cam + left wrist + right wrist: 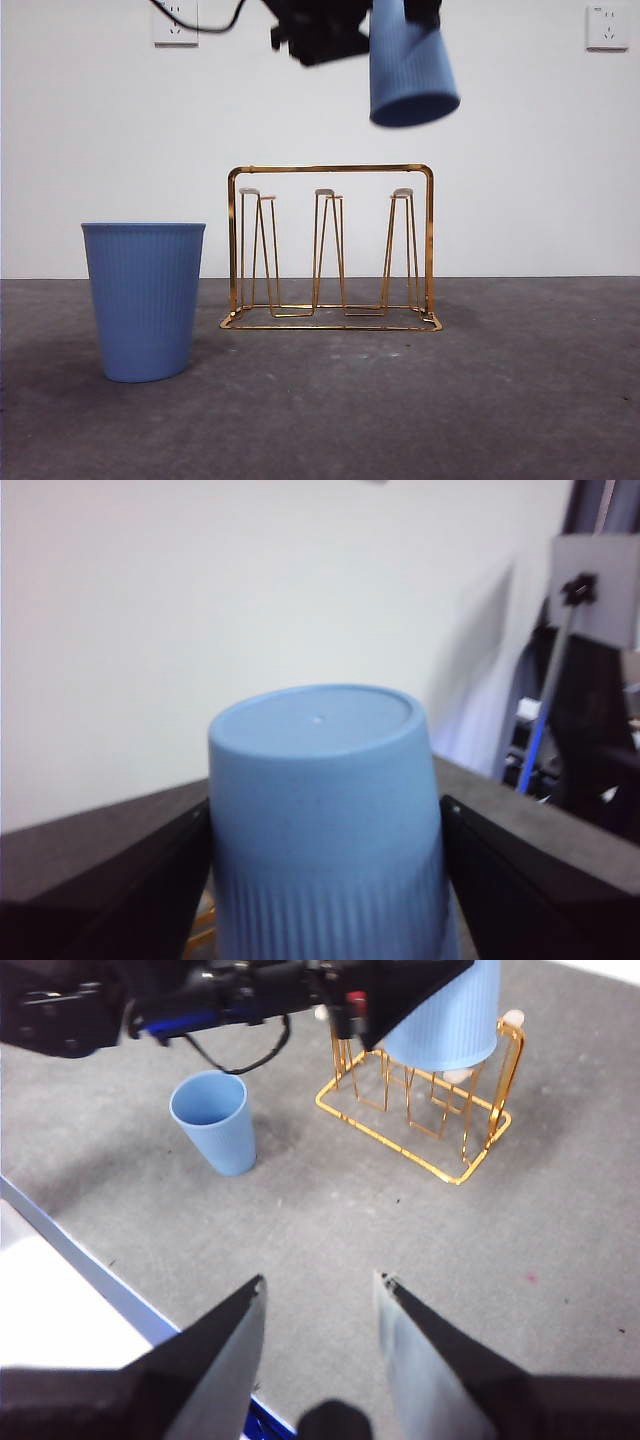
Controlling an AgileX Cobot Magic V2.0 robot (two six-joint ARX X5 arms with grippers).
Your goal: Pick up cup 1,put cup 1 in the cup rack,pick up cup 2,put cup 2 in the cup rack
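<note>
On your left in the front view, one blue ribbed cup stands upright and mouth-up on the grey surface, well below and off to the side of the working end effector and just beside the cup rack. The gold wire rack sits on the surface at the centre, its six hairpin pegs upright and bare. Above the rack's far-right peg, your left end effector has its black jaws closed against the sides of a second blue cup, which hangs mouth-down and slightly tilted, clear of the pegs; the left wrist view shows the cup's flat bottom facing the camera between the jaws. The right wrist view shows this held cup over the rack, with the standing cup apart from it. Your right end effector hovers over bare surface, well away from the rack, its jaws parted and gripping nothing.
</note>
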